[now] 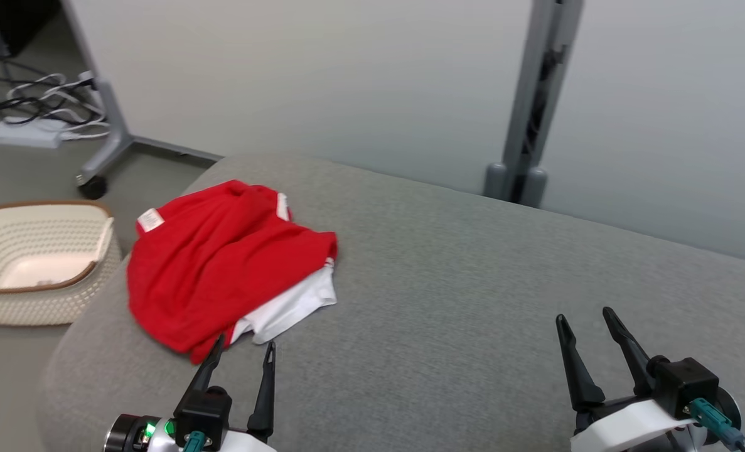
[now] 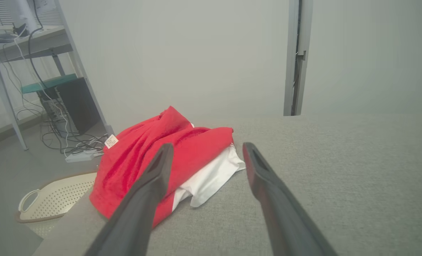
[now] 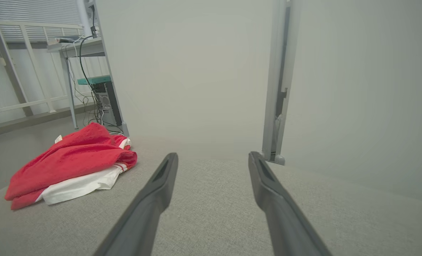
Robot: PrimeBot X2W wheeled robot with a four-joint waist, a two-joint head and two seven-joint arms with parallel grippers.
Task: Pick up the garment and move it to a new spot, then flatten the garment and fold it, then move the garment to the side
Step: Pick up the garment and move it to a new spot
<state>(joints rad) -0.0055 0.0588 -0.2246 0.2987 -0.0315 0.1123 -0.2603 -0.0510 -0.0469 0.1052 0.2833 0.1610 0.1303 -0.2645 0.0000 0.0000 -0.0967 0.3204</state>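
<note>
Spreading wide, the left gripper (image 1: 246,342) sits at the lower left of the head view with both dark fingers parted and nothing between them. Its fingertips reach the near edge of the red and white garment (image 1: 221,263). The outer finger overlaps the red hem in that view, and whether it actually touches the cloth cannot be told. In the left wrist view the same finger crosses in front of the red fabric, while the other finger lies over bare upholstery just beside the white part.

The right gripper (image 1: 584,314) is at the lower right, jaws equally wide apart and empty, over bare grey cushion (image 1: 472,282) and well apart from the garment.

The garment lies crumpled on the left end of the cushion. Red cloth is bunched on top, and a white layer sticks out from under it on the side nearer the robot. A small white label (image 1: 150,220) shows at its far left corner.

On the floor beside the cushion's left end stands a cream perforated basket (image 1: 33,307) with a brown rim. Farther back lie a white power strip (image 1: 27,133) and tangled cables.
</note>
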